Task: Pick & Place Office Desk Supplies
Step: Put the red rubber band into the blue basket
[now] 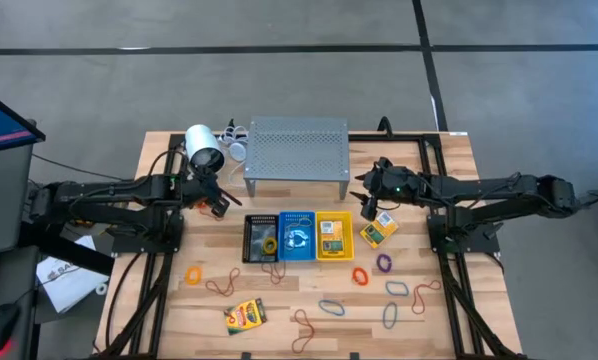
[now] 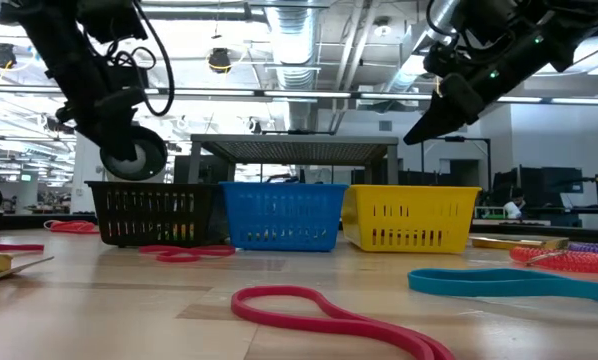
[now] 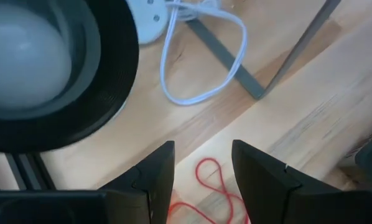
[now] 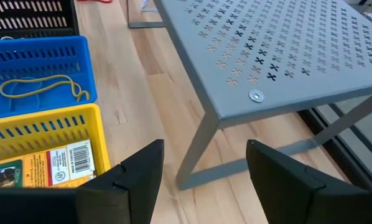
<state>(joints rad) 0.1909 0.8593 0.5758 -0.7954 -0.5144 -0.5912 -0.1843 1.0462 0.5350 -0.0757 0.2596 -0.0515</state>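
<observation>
Three small baskets stand in a row at the middle of the tabletop [image 1: 159, 310]: a black basket [image 1: 261, 238], a blue basket [image 1: 298, 235] and a yellow basket [image 1: 334, 234], all touching side by side, just in front of the grey shelf [image 1: 296, 148] near the far edge. The black basket holds a yellowish band [image 1: 269, 243]; the blue one holds a band [image 4: 40, 86] too; a crayon box [image 4: 46, 165] lies in the yellow one.

The left tool [image 1: 219, 203] hangs above the wood between the shelf's left leg and the black basket, its fingers [image 3: 153, 174] apart and empty. A red band [image 3: 214, 186] lies on the wood beneath it, with a white cable [image 3: 204, 56] and the dark-ended white cylinder [image 1: 204, 148] close by.

The right tool [image 1: 367, 208] hovers off the shelf's right front corner, above the yellow basket's far right corner, fingers [image 4: 139, 177] apart and holding nothing. A second crayon box [image 1: 377, 232] lies just right of the yellow basket.

Toward the near edge more bands are scattered: orange [image 1: 193, 274], brown [image 1: 222, 286], orange-red [image 1: 360, 275], purple [image 1: 384, 264], blue [image 1: 397, 289] and another brown loop [image 1: 304, 325]. A third crayon box [image 1: 245, 316] lies near the front edge, left of centre.
</observation>
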